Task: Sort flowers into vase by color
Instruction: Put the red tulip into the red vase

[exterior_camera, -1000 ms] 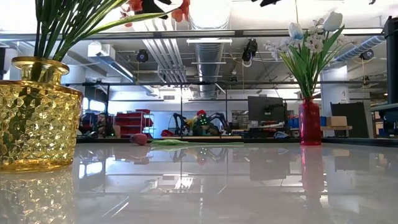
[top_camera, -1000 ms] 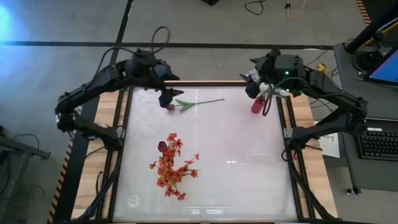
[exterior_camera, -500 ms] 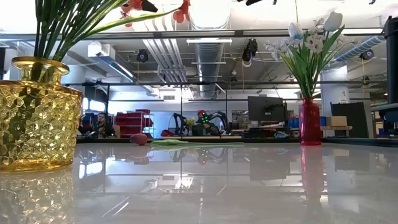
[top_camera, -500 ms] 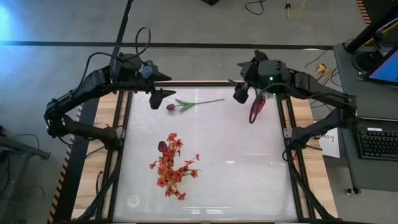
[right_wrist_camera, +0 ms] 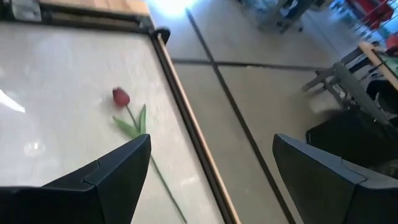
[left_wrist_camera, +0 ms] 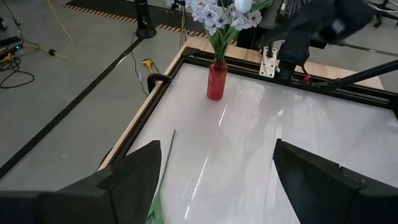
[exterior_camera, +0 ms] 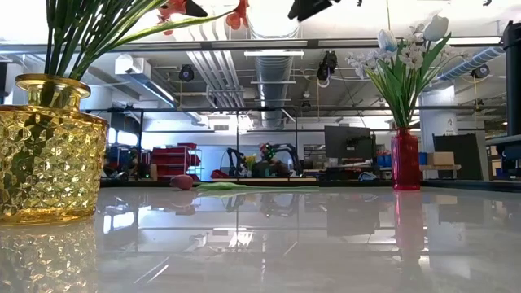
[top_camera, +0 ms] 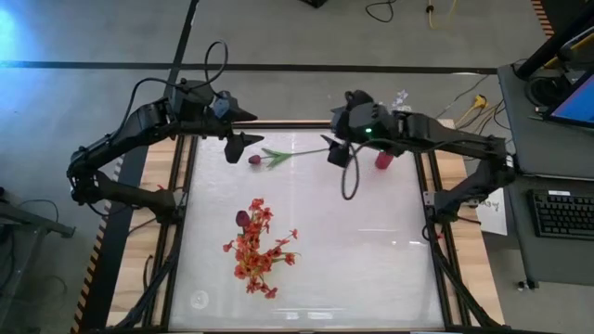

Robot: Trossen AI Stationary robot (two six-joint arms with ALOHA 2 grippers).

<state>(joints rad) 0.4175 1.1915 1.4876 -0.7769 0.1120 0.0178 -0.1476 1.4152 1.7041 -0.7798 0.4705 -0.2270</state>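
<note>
While both arms hang over the far side of the glossy white table (top_camera: 316,241), we see one loose dark maroon tulip bud on a long green stem (top_camera: 278,155) lying flat near the far edge, bud toward the left arm, stem tip toward the right. In the low view it shows as a small reddish bud (exterior_camera: 182,181) w/ the stem stretched along the tabletop.

Left gripper (top_camera: 233,148) hangs high above the table, well clear of the bud; its own wrist view shows the fingers spread wide, nothing between them. Right gripper (top_camera: 338,154) hangs high up too, on the stem-tip side, also spread and empty; its wrist view looks down on the tulip (right_wrist_camera: 121,98).

Red-orange blossom sprays (top_camera: 255,246) are bunched mid-table w/ a dark maroon bud among them, standing in the knobbly amber glass vase (exterior_camera: 47,150) seen close in the low view. White and pale lavender sprays w/ a white bud (left_wrist_camera: 222,12) stand upright in the slim red glass vase (left_wrist_camera: 216,81) at the far right corner, near the right arm.
</note>
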